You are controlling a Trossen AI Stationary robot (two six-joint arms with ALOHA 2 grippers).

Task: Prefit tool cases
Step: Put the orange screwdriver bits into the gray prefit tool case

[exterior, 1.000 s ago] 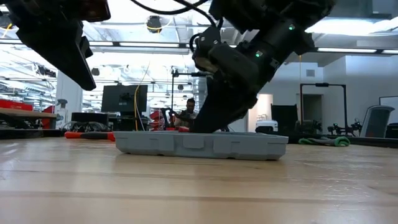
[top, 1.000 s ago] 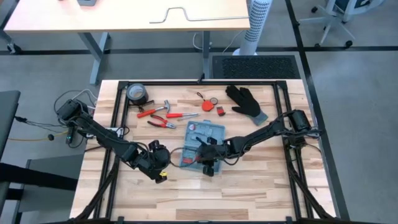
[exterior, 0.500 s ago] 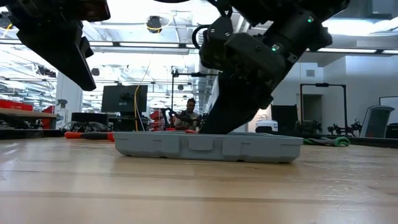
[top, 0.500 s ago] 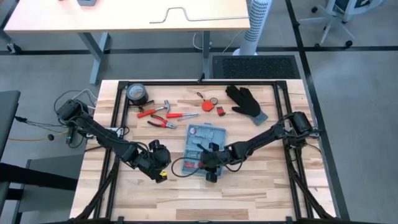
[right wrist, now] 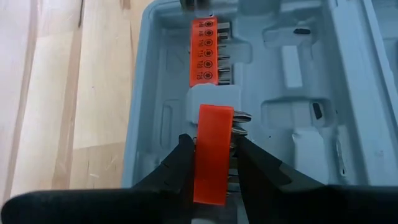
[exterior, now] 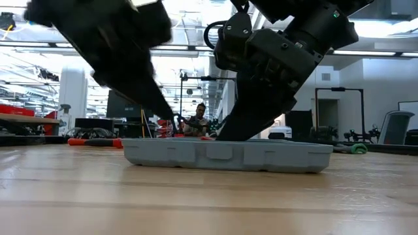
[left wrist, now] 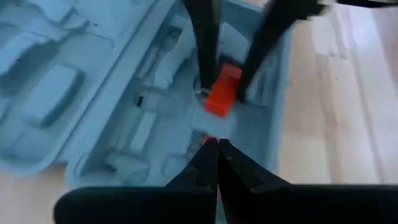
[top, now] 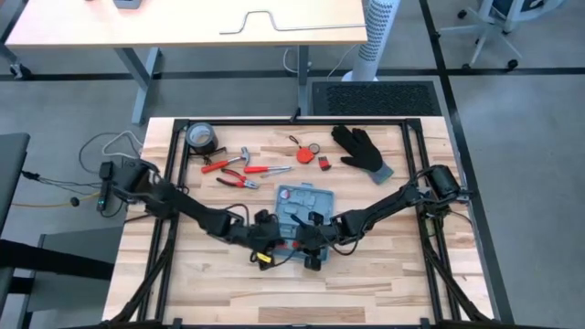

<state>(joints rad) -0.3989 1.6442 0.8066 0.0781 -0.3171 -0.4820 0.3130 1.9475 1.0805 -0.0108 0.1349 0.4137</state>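
One tool case (top: 303, 203) is seen lying open and flat on the tabletop (top: 366, 274) near its middle, long axis running from the front edge toward the back. Two orange bit holders are counted: one (right wrist: 207, 59) seated in a recess, the other (right wrist: 212, 152) clamped between the right gripper's (right wrist: 214, 158) fingers above the case. The left gripper (left wrist: 213, 152) is held over the case, fingers pressed together on nothing.

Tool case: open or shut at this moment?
Open. The tool case lies flat with its moulded recesses exposed; the right gripper holds an orange bit holder over it.
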